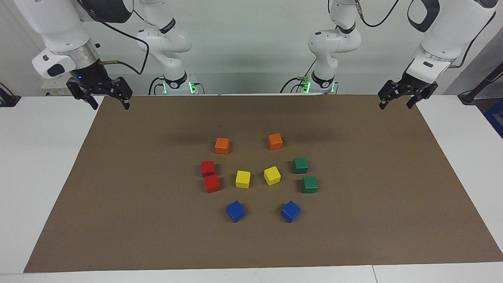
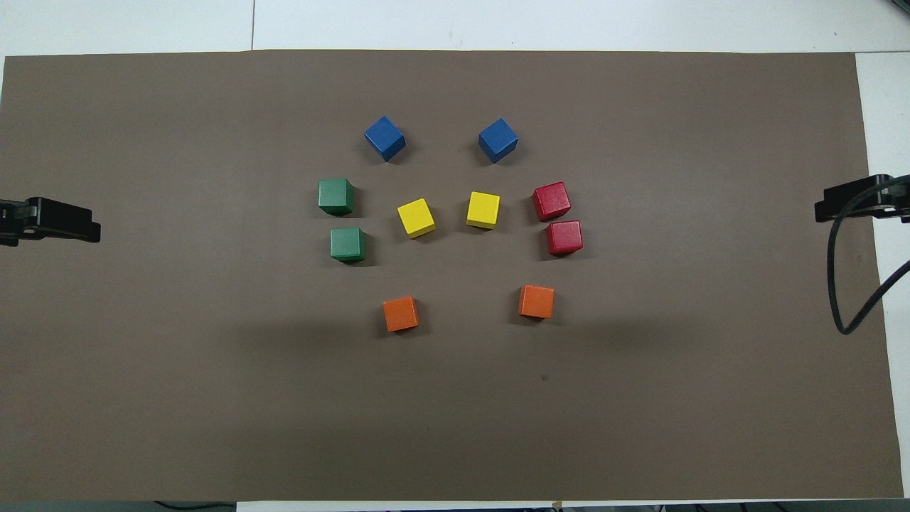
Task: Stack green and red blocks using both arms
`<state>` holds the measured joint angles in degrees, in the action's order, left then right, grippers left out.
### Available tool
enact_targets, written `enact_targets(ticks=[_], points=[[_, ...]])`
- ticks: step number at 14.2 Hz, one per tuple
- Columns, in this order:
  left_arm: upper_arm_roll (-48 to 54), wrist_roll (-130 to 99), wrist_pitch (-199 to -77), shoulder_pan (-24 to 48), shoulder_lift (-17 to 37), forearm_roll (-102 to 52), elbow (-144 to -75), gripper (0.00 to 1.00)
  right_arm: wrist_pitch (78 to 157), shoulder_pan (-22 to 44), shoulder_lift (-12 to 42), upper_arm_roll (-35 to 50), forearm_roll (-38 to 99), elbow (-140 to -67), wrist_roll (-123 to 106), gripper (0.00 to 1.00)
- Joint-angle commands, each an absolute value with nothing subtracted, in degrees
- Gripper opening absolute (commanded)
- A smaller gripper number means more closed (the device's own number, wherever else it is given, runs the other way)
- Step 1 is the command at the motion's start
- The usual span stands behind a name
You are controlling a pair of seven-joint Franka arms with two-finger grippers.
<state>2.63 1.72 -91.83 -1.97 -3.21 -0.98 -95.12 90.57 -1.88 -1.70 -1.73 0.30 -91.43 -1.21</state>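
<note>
The green blocks, two dark cubes, sit on the brown mat toward the left arm's end of the counter: one (image 1: 300, 165) nearer the robots, the other (image 1: 310, 184) just beside it and a little farther out, with a small gap between them. The red blocks lie toward the right arm's end, one (image 1: 208, 168) nearer the robots and the second (image 1: 212, 183) right next to it, farther out; whether the two touch cannot be told. All four rest flat on the brown mat (image 1: 118, 196), none stacked.

Between the green and red pairs stand two yellow cubes (image 1: 243, 179) (image 1: 272, 175), apart from each other. Two orange cubes (image 1: 222, 146) (image 1: 275, 141) lie nearer the robots than the rest, and two blue cubes (image 1: 235, 211) (image 1: 290, 211) lie farthest from them, both turned cornerwise.

The left tool (image 1: 397, 104) hangs in the air over the middle of the mat's edge at the left arm's end, fingers spread open and holding nothing. The right tool (image 1: 110, 104) hangs over the middle of the mat's edge at the right arm's end, likewise open and empty. Both are well apart from every cube. The white counter (image 1: 39, 157) shows around the mat.
</note>
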Motion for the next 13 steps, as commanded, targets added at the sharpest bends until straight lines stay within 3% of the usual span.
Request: enact_targets(ticks=[1,13], points=[[2.72,1.76,-91.32,-2.11,-4.75,-1.23,-96.33,1.0,90.53,-2.37,-2.02,-1.67,-0.09,-92.02,-2.11,1.0],[2.72,1.76,-91.4,-1.59,-5.1,-0.88,-96.94,1.0,90.18,-3.78,-2.55,-1.58,0.0,-92.9,-2.02,1.0]])
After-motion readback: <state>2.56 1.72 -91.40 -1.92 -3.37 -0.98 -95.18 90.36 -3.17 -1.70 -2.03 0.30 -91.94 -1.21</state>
